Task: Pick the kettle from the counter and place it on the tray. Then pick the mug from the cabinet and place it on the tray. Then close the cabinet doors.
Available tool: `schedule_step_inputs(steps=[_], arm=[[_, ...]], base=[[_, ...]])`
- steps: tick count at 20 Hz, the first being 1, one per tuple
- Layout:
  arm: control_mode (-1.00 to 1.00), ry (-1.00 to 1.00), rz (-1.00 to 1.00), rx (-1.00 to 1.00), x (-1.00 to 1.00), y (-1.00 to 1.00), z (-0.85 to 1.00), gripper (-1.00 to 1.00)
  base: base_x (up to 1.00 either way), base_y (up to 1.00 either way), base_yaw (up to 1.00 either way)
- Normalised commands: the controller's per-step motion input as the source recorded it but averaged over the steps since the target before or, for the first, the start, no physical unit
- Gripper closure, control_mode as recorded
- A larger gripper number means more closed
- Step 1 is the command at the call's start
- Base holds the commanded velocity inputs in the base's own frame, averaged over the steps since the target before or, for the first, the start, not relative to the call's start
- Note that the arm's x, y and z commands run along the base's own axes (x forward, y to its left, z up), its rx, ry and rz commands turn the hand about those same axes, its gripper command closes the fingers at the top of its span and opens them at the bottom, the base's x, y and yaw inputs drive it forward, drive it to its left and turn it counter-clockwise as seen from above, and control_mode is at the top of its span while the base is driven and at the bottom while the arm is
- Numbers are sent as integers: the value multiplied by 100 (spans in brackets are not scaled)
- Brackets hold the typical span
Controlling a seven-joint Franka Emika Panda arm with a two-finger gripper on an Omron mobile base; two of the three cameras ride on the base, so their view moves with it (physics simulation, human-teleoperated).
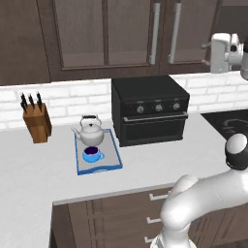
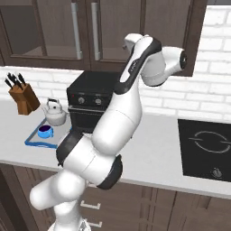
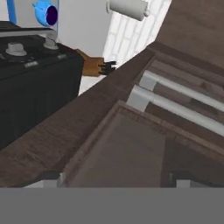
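- White arm segments are seen lowest in both base views, rising from the base in front of the table (image 1: 29, 164).
- On the table, the tray (image 1: 115, 156) is placed just left of a black oven (image 1: 150, 109).
- Two things are carried by the tray: the kettle (image 1: 90, 131) at its far end and the mug (image 1: 91, 155) at its near end, close together.
- Near the wall, a knife block (image 1: 37, 121) is set left of the tray, apart from it.
- Above the oven, the cabinet doors (image 1: 169, 34) are seen shut, their two bar handles side by side.
- Close to the upper right door the pincer (image 1: 220, 52) is held high; whether its fingers are apart or together cannot be told.
- From the hand camera, the door frame and both handles (image 3: 175, 98) are seen very near.
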Motion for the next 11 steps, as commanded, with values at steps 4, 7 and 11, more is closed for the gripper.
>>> schedule_step_inputs(steps=[4, 7, 11], arm=[[-100, 3, -24, -7, 18, 0, -6, -100], [-100, 0, -31, -11, 7, 0, -7, -100], [-100, 0, -41, -13, 0, 7, -12, -100]], base=[[0, 0, 0], [0, 0, 0], [0, 0, 0]])
